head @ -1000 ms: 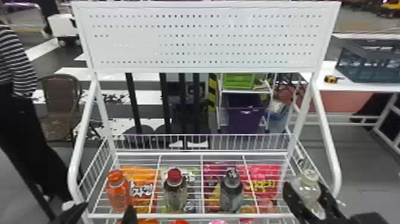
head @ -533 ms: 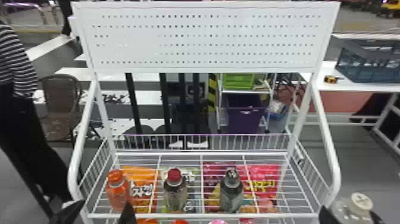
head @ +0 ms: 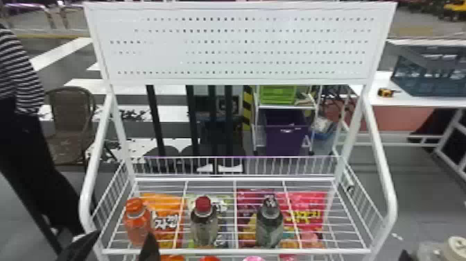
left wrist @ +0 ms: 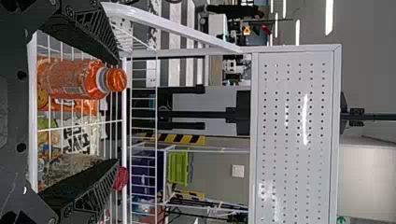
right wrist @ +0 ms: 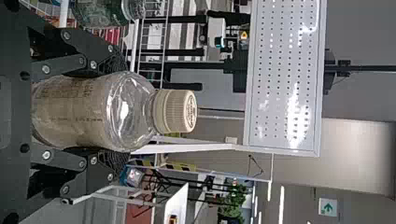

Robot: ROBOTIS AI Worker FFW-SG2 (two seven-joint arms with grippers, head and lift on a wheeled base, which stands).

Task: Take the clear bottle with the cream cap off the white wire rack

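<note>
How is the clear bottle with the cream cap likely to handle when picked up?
The clear bottle looks smooth and round, so it might twist in the right hand. Its see-through, plastic-looking wall probably gives a little when squeezed.

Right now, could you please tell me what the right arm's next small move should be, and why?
I would probably ease the right gripper and its clear bottle a little farther from the white wire rack: the bottle is pinched between both fingers, and its cream cap is outside the rack's right side.
</note>
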